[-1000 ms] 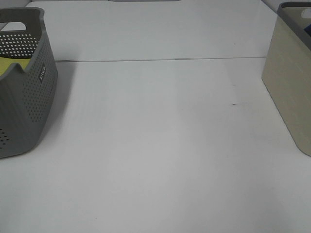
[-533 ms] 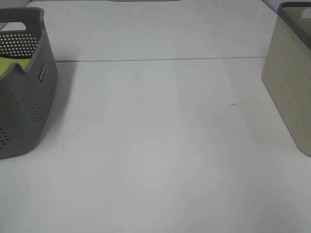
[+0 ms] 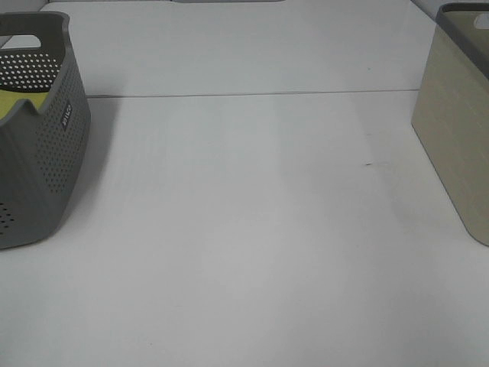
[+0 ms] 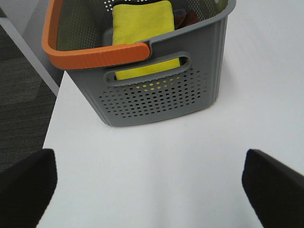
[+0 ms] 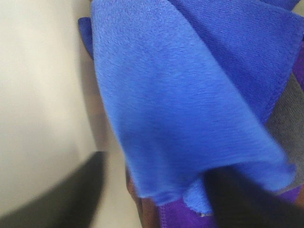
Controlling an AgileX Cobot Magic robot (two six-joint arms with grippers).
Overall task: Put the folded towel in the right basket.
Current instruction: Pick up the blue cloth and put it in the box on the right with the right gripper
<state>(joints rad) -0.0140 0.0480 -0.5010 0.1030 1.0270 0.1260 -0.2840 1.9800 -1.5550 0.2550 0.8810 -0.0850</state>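
Note:
In the right wrist view a folded blue towel [image 5: 180, 95] fills the frame and lies against the beige inner wall of the right basket [image 5: 42, 95]. My right gripper [image 5: 152, 204] is inside that basket with its dark fingers [image 5: 71, 204] only partly open, one to each side of the towel's lower edge. From above, the right basket [image 3: 458, 138] stands at the table's right edge. My left gripper [image 4: 152, 190] is open and empty in front of the grey left basket [image 4: 161, 95]. Neither gripper shows in the exterior high view.
The grey perforated left basket [image 3: 46, 153] has an orange handle [image 4: 95, 52] and holds a folded yellow towel [image 4: 140, 21]. Purple cloth [image 5: 180, 218] and grey cloth [image 5: 294, 128] lie under the blue towel. The white table [image 3: 244, 229] has a seam across its back.

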